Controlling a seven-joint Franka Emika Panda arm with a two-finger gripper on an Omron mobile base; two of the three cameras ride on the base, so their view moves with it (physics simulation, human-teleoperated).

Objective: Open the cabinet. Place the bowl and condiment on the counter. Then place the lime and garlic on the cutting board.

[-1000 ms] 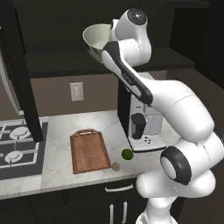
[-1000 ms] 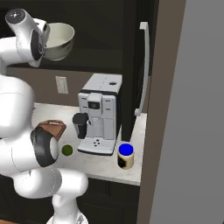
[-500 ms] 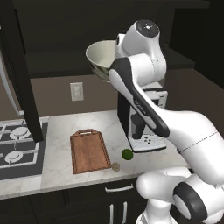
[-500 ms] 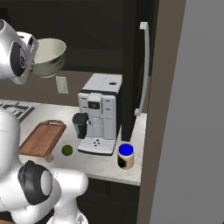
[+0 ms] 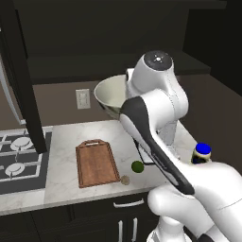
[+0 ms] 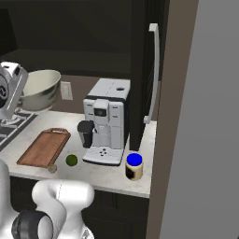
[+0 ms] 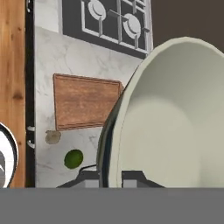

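A cream bowl (image 5: pixel 110 96) (image 6: pixel 41 88) (image 7: pixel 175 118) hangs in the air above the counter, tilted. My gripper (image 7: pixel 111 177) is shut on its rim, one finger inside and one outside. Below lies the wooden cutting board (image 5: pixel 97 163) (image 6: pixel 44 147) (image 7: pixel 85 101), bare. A green lime (image 5: pixel 137 166) (image 6: pixel 71 160) (image 7: pixel 73 159) and a small pale garlic (image 5: pixel 125 180) (image 6: pixel 52 168) (image 7: pixel 53 137) rest on the marble counter (image 5: pixel 61 142) just off the board's near right corner. The condiment, a jar with a blue lid (image 5: pixel 202 152) (image 6: pixel 134 167), stands on the counter by the coffee machine.
A white coffee machine (image 6: pixel 106 121) stands on the counter right of the board. The stove (image 5: pixel 19 160) (image 7: pixel 113 22) lies at the left. A dark cabinet door (image 5: pixel 21 80) hangs open over the stove's edge, and another with a long handle (image 6: pixel 153 74) stands open at the right.
The arm has brought the bowl down from cabinet height to a spot lower over the counter, behind the board. The lime, garlic, jar and board have not moved.
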